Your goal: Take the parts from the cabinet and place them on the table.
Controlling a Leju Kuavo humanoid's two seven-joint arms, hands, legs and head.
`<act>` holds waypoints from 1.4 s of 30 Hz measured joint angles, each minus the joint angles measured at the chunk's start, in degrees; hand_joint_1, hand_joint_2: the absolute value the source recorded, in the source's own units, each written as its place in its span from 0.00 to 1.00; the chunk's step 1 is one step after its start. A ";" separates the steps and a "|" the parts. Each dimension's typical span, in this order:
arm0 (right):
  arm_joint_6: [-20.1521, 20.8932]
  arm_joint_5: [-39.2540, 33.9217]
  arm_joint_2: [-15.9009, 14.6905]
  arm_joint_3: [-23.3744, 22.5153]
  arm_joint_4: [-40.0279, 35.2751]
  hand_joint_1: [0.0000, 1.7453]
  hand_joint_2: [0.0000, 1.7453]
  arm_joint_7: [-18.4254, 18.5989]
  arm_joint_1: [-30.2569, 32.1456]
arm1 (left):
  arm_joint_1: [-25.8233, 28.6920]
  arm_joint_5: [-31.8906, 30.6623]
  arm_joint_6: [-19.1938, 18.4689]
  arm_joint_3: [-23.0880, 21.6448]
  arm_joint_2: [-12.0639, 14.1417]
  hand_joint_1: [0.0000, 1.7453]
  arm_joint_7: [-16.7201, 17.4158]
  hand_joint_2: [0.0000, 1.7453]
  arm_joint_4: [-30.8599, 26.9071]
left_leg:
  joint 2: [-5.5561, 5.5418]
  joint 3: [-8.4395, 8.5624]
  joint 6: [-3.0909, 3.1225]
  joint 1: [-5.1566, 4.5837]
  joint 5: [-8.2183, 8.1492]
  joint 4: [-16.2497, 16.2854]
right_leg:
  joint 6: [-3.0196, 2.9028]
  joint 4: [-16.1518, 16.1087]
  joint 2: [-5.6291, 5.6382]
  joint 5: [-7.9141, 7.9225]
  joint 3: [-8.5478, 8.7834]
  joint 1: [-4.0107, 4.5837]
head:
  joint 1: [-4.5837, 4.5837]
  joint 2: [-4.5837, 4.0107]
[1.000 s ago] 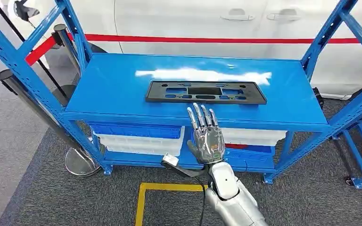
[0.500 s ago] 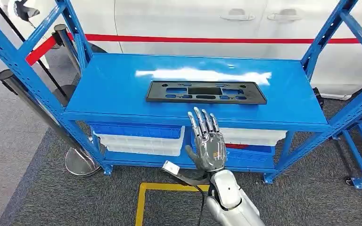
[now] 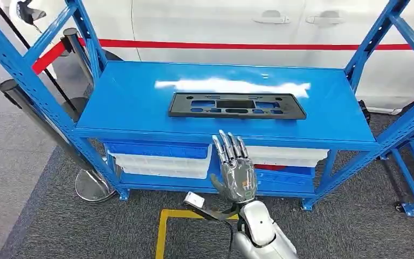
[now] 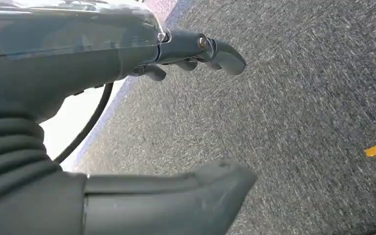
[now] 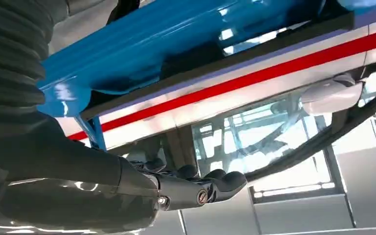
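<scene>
Hovering in front of the blue rack (image 3: 140, 102), the right hand (image 3: 234, 167) is raised palm-away, fingers (image 3: 227, 145) spread wide and holding nothing. It sits just short of the shelf's front edge, approx. at the middle, fingertips overlapping that edge in the head view.

The black part (image 3: 236, 105), a flat frame w/ cut-outs, lies on the top shelf, mid-way along, nearer the front than the back, parallel to the front edge. Not touched by anything.

The left hand (image 4: 176, 54) hangs over grey carpet (image 4: 298, 122); fingers look loosely curled w/ the thumb apart, nothing in them, but can't tell open vs closed for sure.

Progress, as I read it: nothing's lifted yet, part not gripped, no table in sight. Reach, grasp, carry and set-down are all left to do. Blue and white bins (image 3: 161, 156) sit on the lower shelf; contents can't be made out.
</scene>
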 joint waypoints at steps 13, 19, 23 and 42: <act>-0.02 -0.33 -0.33 0.04 0.19 0.00 1.00 -0.13 0.64 | 0.22 -0.04 -0.09 0.22 -0.35 0.00 -0.02 0.00 0.04 | -0.20 3.78 0.47 1.13 -2.05 -1.78 | 0.17 3.09 -0.55 5.82 -6.98 0.32 | 0.37 0.00; -0.13 -0.13 -0.33 0.11 0.15 0.00 1.00 -0.52 0.72 | -0.43 -0.15 -0.28 0.28 -0.44 0.00 -0.13 0.00 0.11 | 0.00 3.04 -1.51 1.17 -1.63 3.10 | -2.53 0.03 -0.36 2.93 -4.09 0.49 | 0.40 0.00; -0.13 -0.15 -0.31 0.13 0.20 0.00 1.00 -0.63 0.73 | -0.54 -0.41 -0.42 0.28 -0.48 0.00 -0.22 0.00 0.11 | 0.03 -8.55 -2.75 1.67 -7.82 17.57 | -2.76 -0.44 -0.39 0.71 -1.42 0.45 | -0.15 0.00; -0.17 -1.18 0.00 1.44 1.14 0.00 1.00 -1.33 1.35 | 0.01 -0.79 -0.52 0.42 -0.52 0.00 -0.59 0.00 0.26 | -0.34 -3.00 1.27 0.66 2.58 0.76 | -0.50 9.73 -0.47 -4.46 -8.30 0.75 | 0.00 0.00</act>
